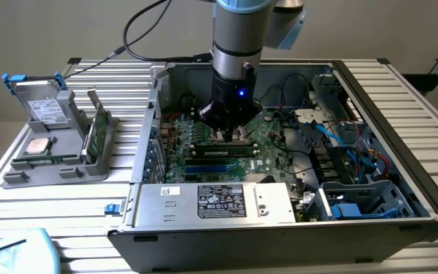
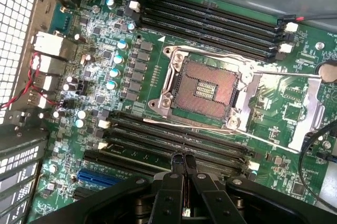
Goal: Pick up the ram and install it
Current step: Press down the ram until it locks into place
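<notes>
The ram [image 1: 220, 152] is a long dark-green stick with black chips. It lies along a black slot on the motherboard [image 1: 268, 128] inside the open computer case. My gripper [image 1: 230, 136] hangs straight down over the board, its tips just behind and above the stick. In the wrist view the gripper [image 2: 182, 160] is shut, its two black fingers [image 2: 172, 182] pressed together with nothing between them. Their tips are over the nearer bank of black memory slots [image 2: 158, 140]. The bare CPU socket [image 2: 204, 87] lies beyond, and a second bank of slots [image 2: 210, 21] past that.
The case walls [image 1: 386, 108] ring the board. A silver power supply [image 1: 215, 201] stands at the front, and cables and blue drive bays [image 1: 356, 200] at the exterior view's right. Left of the case, a grey holder [image 1: 48, 148] carries a drive, a chip and a broad green card [image 1: 97, 130].
</notes>
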Controlling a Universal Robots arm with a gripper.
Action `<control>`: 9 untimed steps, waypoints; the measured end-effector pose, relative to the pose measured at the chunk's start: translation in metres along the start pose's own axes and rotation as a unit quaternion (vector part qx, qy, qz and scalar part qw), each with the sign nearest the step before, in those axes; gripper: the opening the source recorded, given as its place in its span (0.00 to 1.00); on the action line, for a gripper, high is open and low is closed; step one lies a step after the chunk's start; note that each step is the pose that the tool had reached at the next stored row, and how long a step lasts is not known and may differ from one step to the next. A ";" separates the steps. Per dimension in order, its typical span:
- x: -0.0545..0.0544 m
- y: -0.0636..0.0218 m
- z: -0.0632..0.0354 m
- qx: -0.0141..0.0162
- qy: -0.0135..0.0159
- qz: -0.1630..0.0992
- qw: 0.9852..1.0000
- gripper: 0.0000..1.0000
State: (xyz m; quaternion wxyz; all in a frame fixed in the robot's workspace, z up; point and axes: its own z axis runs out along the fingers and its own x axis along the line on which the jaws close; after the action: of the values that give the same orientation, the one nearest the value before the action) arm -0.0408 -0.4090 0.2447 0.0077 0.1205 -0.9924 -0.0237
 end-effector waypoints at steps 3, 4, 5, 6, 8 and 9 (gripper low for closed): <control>0.000 0.0000 0.0000 0.000 -0.001 0.014 1.000 0.11; 0.000 0.0000 0.0000 0.000 -0.001 0.019 1.000 0.11; 0.000 0.0000 0.0000 0.000 -0.001 0.023 1.000 0.11; 0.000 0.0000 0.0000 0.000 -0.001 0.028 1.000 0.11; 0.000 0.0000 0.0000 0.000 -0.002 0.037 0.999 0.11; 0.000 0.0000 0.0000 0.000 -0.002 0.042 0.999 0.11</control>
State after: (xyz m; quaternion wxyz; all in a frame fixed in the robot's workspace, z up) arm -0.0409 -0.4090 0.2447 0.0066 0.0789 -0.9966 -0.0239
